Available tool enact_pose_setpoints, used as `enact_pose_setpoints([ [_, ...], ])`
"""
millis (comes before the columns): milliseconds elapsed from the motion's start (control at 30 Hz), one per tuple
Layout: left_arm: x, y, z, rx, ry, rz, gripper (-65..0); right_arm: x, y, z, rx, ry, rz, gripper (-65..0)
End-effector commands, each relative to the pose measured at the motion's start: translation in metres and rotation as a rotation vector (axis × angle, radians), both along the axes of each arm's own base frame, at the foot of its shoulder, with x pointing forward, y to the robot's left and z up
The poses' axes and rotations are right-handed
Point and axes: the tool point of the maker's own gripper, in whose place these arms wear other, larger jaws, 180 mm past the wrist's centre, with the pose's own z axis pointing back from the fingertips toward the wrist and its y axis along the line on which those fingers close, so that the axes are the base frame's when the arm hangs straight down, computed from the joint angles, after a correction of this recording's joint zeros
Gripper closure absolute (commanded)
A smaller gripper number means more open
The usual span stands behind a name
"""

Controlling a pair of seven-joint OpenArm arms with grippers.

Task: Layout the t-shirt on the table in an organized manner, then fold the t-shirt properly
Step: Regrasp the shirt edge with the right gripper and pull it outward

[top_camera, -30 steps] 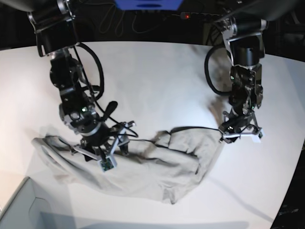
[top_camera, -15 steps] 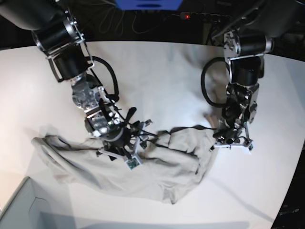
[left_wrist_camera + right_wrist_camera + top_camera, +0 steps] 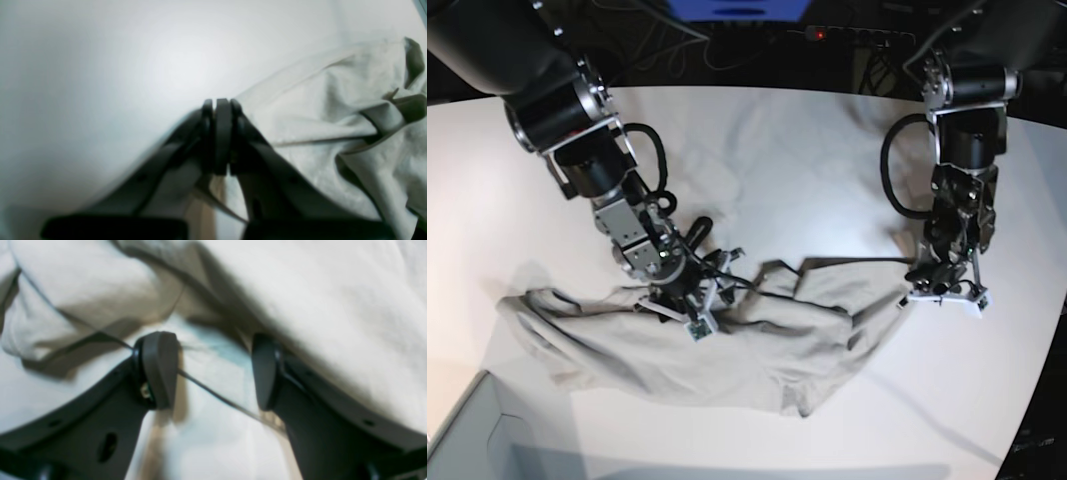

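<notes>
- Pincer on your left arm (image 3: 222, 136) is shut, its jaws pressed together at the edge of the t-shirt (image 3: 727, 350). The wrist view shows cloth running right up to the tips and some under the fingers, so it looks like a pinch on the hem, though you cannot see the fabric itself between the jaws.
- In the base view that left pincer (image 3: 942, 290) sits at the shirt's right end, low on the surface (image 3: 777, 150).
- Your right pincer (image 3: 213, 370) stands wide open and holds nothing. It hovers low over the shirt with bunched cloth just beyond its tips and a dark thin line, perhaps a cable or a seam, crossing between the jaws.
- In the base view the right pincer (image 3: 689, 300) is over the middle-left part of the shirt, near its far edge.
- The shirt lies near the front of the surface as a long crumpled band stretching left to right. Folds overlap in the middle; you cannot make out sleeves or collar clearly.
- Progress, as a judgement: you are early. The layout step is not done, since the shirt is bunched and not spread flat, and no fold has been made.
- What is left: get a second hold with the open pincer, spread the shirt flat, smooth it, then do all the folding.
- Watch that a one-sided pull only drags the bundle rather than opening it.
</notes>
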Motion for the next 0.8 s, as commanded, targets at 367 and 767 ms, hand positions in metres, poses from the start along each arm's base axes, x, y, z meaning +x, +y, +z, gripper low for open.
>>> enact_pose_setpoints([
  [367, 0.017, 0.02, 0.026, 0.042, -0.066, 0.011, -0.2, -0.013, -0.035, -0.021, -0.072, 0.08, -0.039, -0.6],
  [767, 0.03, 0.063, 0.121, 0.213, -0.293, -0.008, -0.2, -0.037, -0.106, 0.098, -0.004, -0.198, -0.218, 0.0],
])
